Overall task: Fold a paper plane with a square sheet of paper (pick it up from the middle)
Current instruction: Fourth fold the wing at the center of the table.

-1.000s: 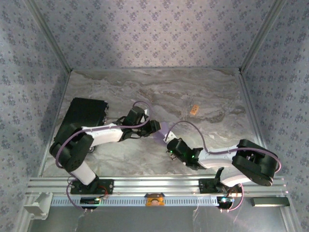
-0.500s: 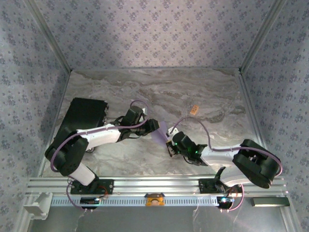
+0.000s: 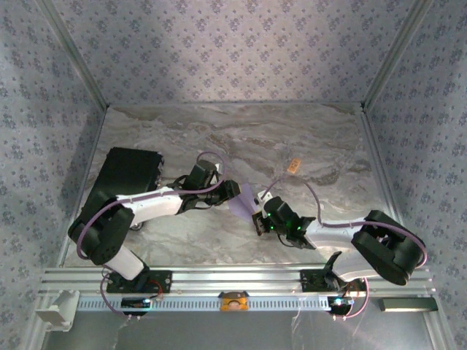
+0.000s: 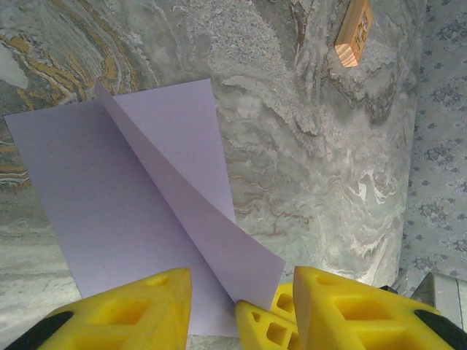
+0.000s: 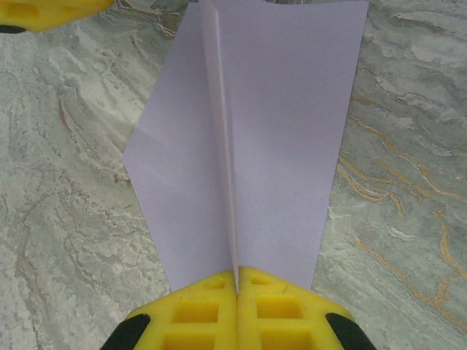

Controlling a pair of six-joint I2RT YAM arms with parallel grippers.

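The lavender plane (image 5: 248, 146) is partly made. A centre crease stands up as a thin ridge, and a flat panel lies on the table (image 3: 321, 146) to each side of it. The outline narrows toward one end and is broad and square-cut at the other. By my reading the early folds are done. The wings have yet to be folded down, the creases need pressing, and the finished dart has to be lifted by its middle.

The plane lies nearer the arm bases than the tan block (image 3: 293, 166) and to the block's left, with bare marble between them.

The right gripper (image 5: 237, 275) is pressed together on the ridge at the plane's narrow end, which is the end farther from the block. The ridge runs straight out from between its fingers toward the broad end.

The left gripper (image 4: 239, 275) is spread and holds nothing, on the side of the plane away from the block. In its wrist view one corner of the plane, with the end of a raised flap, lies in the gap between the fingers (image 4: 131, 310). Whether either finger touches the paper is hard to tell from that angle.
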